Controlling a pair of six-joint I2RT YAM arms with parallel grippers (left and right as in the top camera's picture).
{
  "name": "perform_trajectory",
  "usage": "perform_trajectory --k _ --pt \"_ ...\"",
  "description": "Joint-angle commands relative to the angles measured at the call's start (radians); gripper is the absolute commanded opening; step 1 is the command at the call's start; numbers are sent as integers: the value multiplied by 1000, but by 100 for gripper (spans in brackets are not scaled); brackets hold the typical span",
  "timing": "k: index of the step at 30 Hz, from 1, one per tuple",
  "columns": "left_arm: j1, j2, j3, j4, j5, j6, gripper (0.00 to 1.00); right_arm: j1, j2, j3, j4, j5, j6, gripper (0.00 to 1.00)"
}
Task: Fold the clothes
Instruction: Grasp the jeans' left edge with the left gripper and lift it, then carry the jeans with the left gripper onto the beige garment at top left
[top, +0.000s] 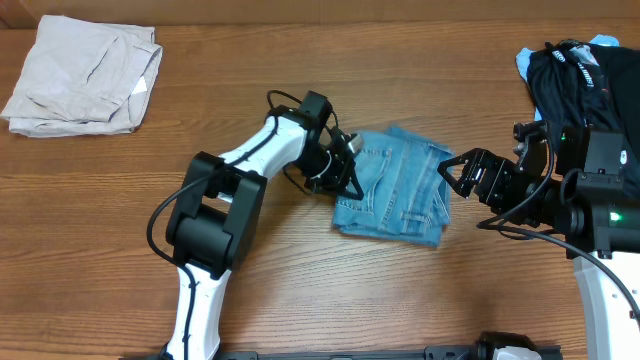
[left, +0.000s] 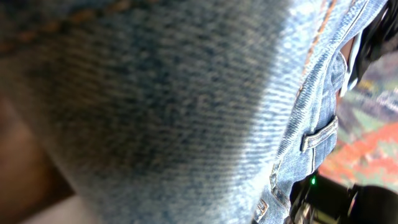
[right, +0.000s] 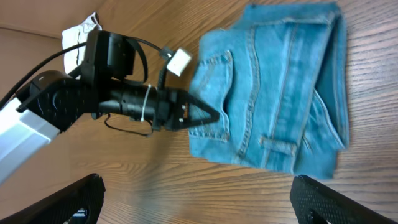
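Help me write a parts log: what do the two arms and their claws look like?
Both have white links, chunky black joint housings and thin black cables looping outside. The left arm ends in a black left claw with pointed wedge fingers and a white connector by its wrist. The right arm shows a green light; the right claw is black too.
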Motion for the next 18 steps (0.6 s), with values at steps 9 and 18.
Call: perform_trajectory --k 9,18 --pt "349 14 -3 98 -81 -34 5 3 -3 13 -10 6 -29 100" --pt "570 14 -3 211 -149 -40 9 3 -3 13 -9 7 -29 100"
